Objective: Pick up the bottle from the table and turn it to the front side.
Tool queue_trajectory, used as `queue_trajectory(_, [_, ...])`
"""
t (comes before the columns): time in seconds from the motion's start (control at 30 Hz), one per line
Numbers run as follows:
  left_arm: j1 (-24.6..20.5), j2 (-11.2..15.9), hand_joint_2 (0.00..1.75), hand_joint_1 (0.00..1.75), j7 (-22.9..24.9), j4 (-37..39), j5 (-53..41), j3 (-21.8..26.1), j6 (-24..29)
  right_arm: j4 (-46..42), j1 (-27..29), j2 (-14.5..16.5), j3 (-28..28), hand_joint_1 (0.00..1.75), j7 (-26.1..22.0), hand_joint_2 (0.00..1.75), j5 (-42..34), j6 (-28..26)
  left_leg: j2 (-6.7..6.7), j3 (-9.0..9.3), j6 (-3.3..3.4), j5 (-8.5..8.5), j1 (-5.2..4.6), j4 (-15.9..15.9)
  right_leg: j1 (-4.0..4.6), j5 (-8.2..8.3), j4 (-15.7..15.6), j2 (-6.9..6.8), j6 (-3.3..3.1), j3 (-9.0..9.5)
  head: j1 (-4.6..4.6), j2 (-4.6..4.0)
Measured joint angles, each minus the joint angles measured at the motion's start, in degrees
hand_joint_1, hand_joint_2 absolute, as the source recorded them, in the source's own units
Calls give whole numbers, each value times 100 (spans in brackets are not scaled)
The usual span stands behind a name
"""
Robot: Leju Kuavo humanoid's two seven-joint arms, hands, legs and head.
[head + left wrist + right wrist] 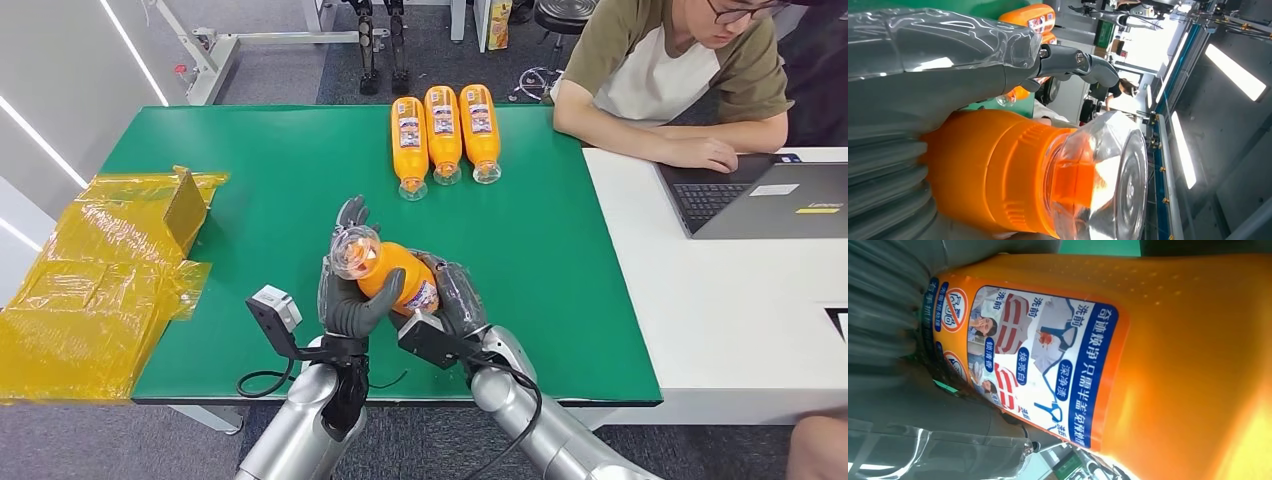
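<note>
Both hands grip the orange detergent bottle (395, 275) above the green surface (560, 280): left hand (352, 300) near its clear cap, right hand (455, 298) at the base. Next, rotate its label forward.

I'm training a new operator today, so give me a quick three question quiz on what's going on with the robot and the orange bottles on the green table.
1. True or false: the held bottle is gripped by one hand alone.
2. How many bottles lie in the row at the far side of the green table?
3. Multiple choice: on the table's left edge lies A) a laptop, B) yellow plastic wrapping, C) a red tray.

Key:
1. False. The left hand wraps the end near the clear cap, and the right hand grips the base end.
2. Three, side by side, caps toward the robot.
3. B, the yellow plastic wrapping.
</note>
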Motion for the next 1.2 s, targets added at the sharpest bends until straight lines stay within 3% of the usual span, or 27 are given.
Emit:
queue_trajectory(0.4, [0, 0, 175, 175, -2, 0, 2, 1, -21, -98, 63, -2, -87, 171, 186, 175, 340, 39, 1, 0, 0, 0, 0, 0, 0, 0, 0, 0, 0, -1, 0, -1])
queue_trajectory(0.5, [0, -1, 175, 175, -1, 0, -13, 1, -26, -126, 107, -2, -133, 151, 198, 175, 403, 38, 1, 0, 0, 0, 0, 0, 0, 0, 0, 0, 0, -1, 0, 0])
queue_trajectory(0.63, [0, -1, 175, 175, 0, 0, -32, 1, -35, -170, 184, -2, -192, 0, 217, 175, 467, -8, 1, 0, 0, 0, 0, 0, 0, 0, 0, 1, 0, -2, 0, -1])
queue_trajectory(1.03, [-2, -4, 175, 175, 7, 0, -29, -1, -39, -333, 421, 1, -292, 0, 163, 175, 448, -253, 1, 0, 0, 0, 0, 0, 0, 0, 0, 1, 0, -2, -1, 0])
queue_trajectory(1.2, [-6, -4, 175, 175, 4, -4, -198, -7, 261, -518, 623, 31, -344, 0, -119, 175, 219, -809, 0, -1, 0, 0, 0, 0, 0, 0, 0, 0, 0, -2, -1, 0])
